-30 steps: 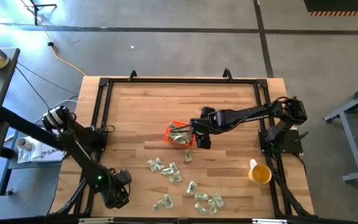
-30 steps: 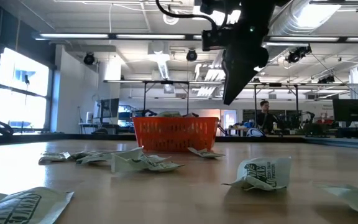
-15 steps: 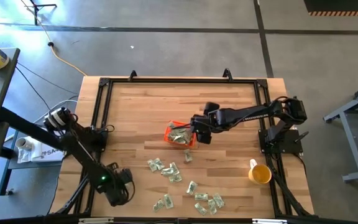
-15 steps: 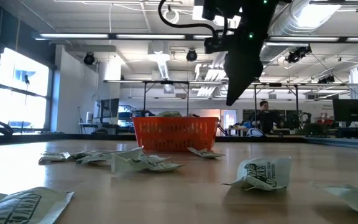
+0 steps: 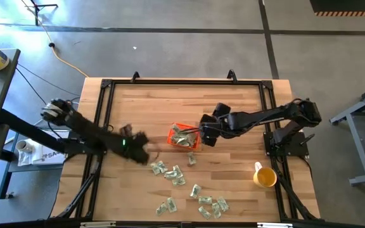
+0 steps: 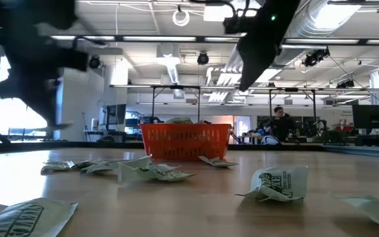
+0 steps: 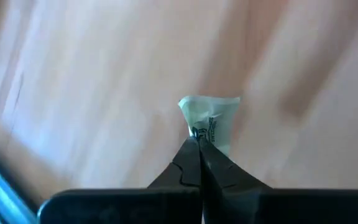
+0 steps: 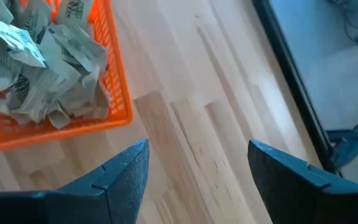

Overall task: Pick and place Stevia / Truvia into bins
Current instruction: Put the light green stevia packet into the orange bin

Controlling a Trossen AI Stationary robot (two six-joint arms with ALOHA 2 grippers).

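Several pale green-and-white Stevia / Truvia sachets (image 5: pixel 168 171) lie flat on the wooden table, more of them near its front edge (image 5: pixel 209 204). The orange bin (image 5: pixel 184 136) stands at mid-table, holding several sachets (image 8: pixel 48 56). My left gripper (image 5: pixel 148 153) is left of the bin, blurred, and shut on one sachet (image 7: pixel 211 115). My right gripper (image 8: pixel 197 168) hangs open above the table just right of the bin (image 8: pixel 120 115), with nothing between its fingers. My left gripper pinches one end of the sachet (image 7: pixel 202 134) between its two fingertips. The rest of the sachet sticks out past the fingertips, and it is lifted clear of the table. The fingers slant downward over the wood.
A yellow cup (image 5: pixel 265 176) stands at the table's right, near the front. A black frame (image 5: pixel 103 114) runs round the table's edges. Bare wood lies behind and to the left of the bin. A person (image 6: pixel 280 122) is in the room far behind.
My left gripper has swung fast from the table's near-left corner toward the middle, ending left of the bin above the nearest sachets, and has turned on the way. My right gripper has risen a little beside the bin and rolled. Bin and loose sachets have stayed put.
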